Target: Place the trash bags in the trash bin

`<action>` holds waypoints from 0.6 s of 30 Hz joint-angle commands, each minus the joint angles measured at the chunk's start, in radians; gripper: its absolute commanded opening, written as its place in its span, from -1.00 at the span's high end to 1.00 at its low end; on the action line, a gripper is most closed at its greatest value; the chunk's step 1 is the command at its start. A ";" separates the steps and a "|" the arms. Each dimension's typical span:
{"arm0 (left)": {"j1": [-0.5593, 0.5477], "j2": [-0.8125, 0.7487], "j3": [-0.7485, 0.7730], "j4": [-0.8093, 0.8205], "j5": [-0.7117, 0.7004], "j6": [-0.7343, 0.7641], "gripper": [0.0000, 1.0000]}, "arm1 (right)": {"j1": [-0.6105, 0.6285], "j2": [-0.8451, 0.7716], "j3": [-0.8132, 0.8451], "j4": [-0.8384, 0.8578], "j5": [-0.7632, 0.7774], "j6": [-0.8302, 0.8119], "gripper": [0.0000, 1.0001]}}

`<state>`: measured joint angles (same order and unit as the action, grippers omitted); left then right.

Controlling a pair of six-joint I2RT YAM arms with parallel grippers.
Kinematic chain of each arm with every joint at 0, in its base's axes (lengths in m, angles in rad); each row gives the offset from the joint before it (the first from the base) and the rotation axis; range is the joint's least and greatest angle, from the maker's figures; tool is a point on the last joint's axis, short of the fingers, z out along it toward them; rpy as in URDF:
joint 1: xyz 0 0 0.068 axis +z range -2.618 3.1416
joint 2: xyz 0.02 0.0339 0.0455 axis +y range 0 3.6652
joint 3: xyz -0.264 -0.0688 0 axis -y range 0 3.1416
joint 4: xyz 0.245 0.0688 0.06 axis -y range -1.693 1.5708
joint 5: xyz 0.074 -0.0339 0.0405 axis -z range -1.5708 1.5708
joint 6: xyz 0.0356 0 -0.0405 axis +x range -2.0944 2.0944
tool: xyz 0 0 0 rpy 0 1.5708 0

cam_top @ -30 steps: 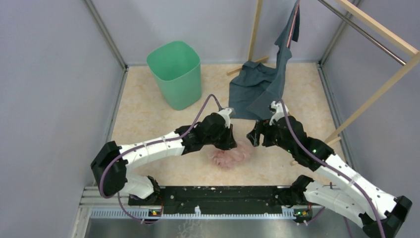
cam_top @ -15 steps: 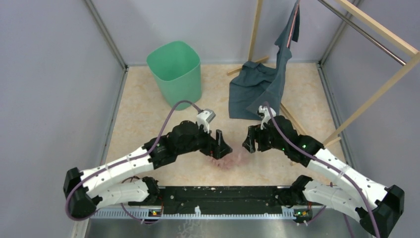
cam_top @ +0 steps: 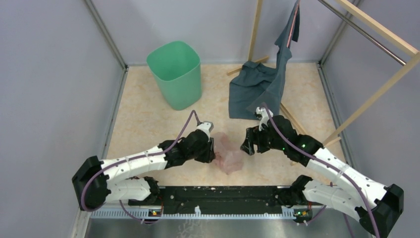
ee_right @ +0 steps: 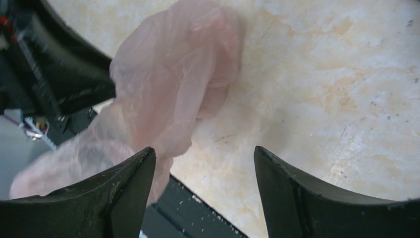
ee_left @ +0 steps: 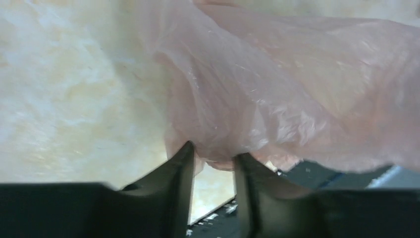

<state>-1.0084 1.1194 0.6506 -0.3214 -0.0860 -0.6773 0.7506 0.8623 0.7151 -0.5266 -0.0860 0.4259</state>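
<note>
The pale-pink trash bag [cam_top: 229, 154] hangs crumpled over the middle of the table, near the front. My left gripper [cam_top: 213, 150] is closing on its left edge. In the left wrist view the film [ee_left: 277, 89] bunches between my two dark fingertips, and the left gripper [ee_left: 214, 154] is closing on it. My right gripper [cam_top: 247, 143] is just right of the bag, open and empty. In the right wrist view the right gripper [ee_right: 203, 149] is spread wide, with the bag [ee_right: 173, 94] ahead and to its left. The mint-green trash bin [cam_top: 176, 72] stands upright at the back left, away from both grippers.
A dark blue-grey garment [cam_top: 257, 89] hangs from a wooden rack [cam_top: 376, 94] at the back right and trails onto the table just behind my right gripper. Grey walls close in both sides. A black rail [cam_top: 218, 193] runs along the near edge.
My left gripper is closing on the bag and has moved down and to the left. The right gripper has barely moved.
</note>
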 commanded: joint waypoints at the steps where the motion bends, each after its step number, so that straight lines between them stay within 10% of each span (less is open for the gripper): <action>1: 0.012 0.067 0.108 -0.001 -0.152 0.026 0.38 | 0.013 -0.027 0.092 -0.067 -0.125 -0.042 -0.46; 6: 0.044 0.113 0.131 0.063 -0.114 0.057 1.00 | 0.048 -0.054 0.135 -0.103 -0.138 -0.038 -0.55; 18: 0.051 -0.006 0.221 -0.191 -0.440 -0.090 1.00 | 0.234 0.076 0.214 0.099 -0.176 0.024 -0.83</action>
<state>-0.9646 1.1473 0.7879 -0.4038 -0.3733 -0.6922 0.9073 0.8650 0.8795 -0.5716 -0.2256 0.4210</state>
